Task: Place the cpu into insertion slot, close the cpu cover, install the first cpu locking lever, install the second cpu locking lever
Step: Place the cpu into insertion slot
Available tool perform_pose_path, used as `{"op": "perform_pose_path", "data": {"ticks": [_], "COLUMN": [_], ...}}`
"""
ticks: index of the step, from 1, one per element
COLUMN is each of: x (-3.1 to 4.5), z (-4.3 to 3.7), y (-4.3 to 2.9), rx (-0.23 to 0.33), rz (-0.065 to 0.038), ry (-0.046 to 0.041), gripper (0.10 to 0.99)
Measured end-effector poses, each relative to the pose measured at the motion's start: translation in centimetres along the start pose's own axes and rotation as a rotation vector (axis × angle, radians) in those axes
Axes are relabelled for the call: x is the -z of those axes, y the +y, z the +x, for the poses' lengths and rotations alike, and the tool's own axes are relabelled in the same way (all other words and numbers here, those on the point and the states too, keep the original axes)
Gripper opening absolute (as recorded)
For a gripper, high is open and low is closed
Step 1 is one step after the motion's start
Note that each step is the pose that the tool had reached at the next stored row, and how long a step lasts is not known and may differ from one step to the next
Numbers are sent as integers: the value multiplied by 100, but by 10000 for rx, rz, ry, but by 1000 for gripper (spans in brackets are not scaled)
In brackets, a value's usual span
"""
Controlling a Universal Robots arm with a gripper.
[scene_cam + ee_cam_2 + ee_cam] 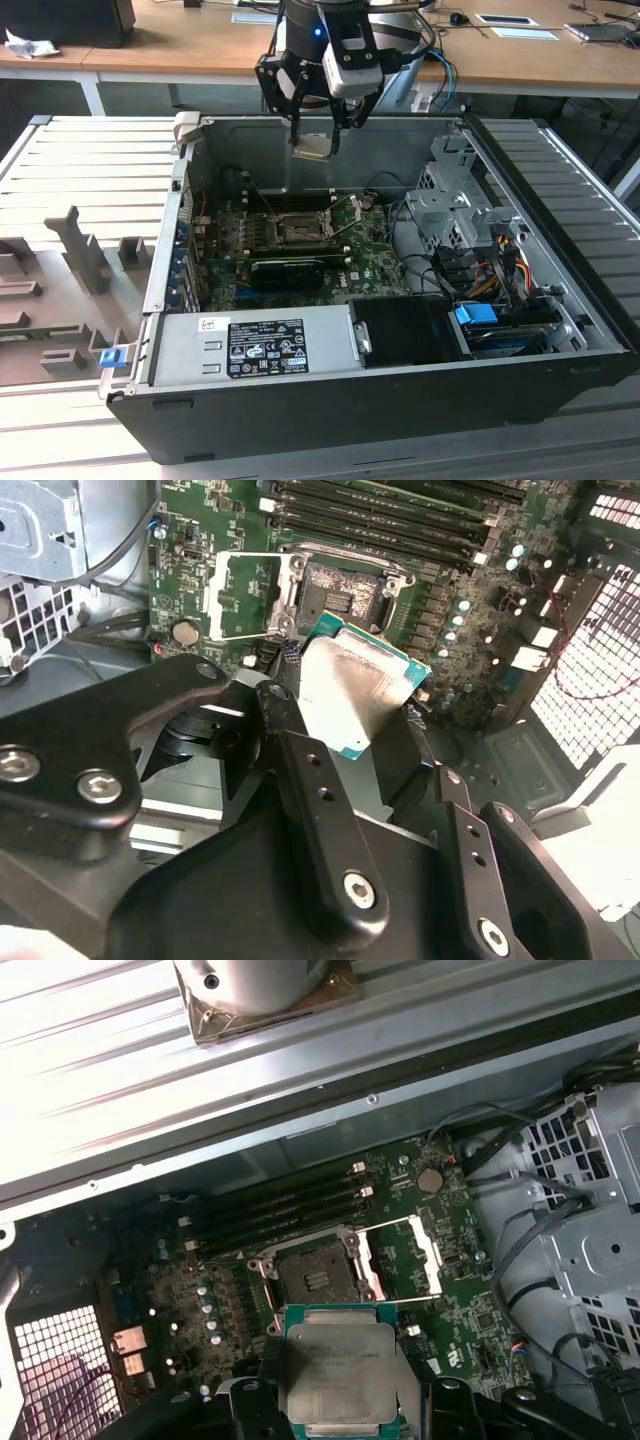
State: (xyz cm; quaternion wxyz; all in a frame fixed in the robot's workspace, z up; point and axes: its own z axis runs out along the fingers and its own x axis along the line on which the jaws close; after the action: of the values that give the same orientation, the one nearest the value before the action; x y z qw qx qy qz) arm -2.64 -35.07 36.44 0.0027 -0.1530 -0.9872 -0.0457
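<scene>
In the exterior view my gripper (pixel 315 140) hangs above the back of the open computer case, shut on the cpu (pixel 313 147). The cpu is a flat square chip with a silver top and green edge (pixel 340 1370), held by two opposite edges (pixel 355 695) between the black fingers (pixel 275 705). Below it on the green motherboard lies the insertion slot (pixel 315 1275), a black-rimmed socket with a dark pinned centre (pixel 345 590) and nothing in it (pixel 298 228). The cpu cover (pixel 415 1255), a thin silver frame, is swung open beside the socket (pixel 245 595). Thin metal levers (pixel 345 215) stand raised near the socket.
Long black memory slots (pixel 280 1215) run beside the socket. A black card (pixel 290 268) sits in front of it, a power supply (pixel 255 345) lies along the case front, and a drive cage with cables (pixel 450 200) is on the exterior view's right. A grey fixture rack (pixel 70 260) lies on its left.
</scene>
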Motion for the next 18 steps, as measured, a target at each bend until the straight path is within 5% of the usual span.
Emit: {"op": "perform_pose_path", "data": {"ticks": [18], "x": [-1], "z": [0], "y": [0], "rx": [-731], "rz": [-15], "ry": [-65], "gripper": [525]}}
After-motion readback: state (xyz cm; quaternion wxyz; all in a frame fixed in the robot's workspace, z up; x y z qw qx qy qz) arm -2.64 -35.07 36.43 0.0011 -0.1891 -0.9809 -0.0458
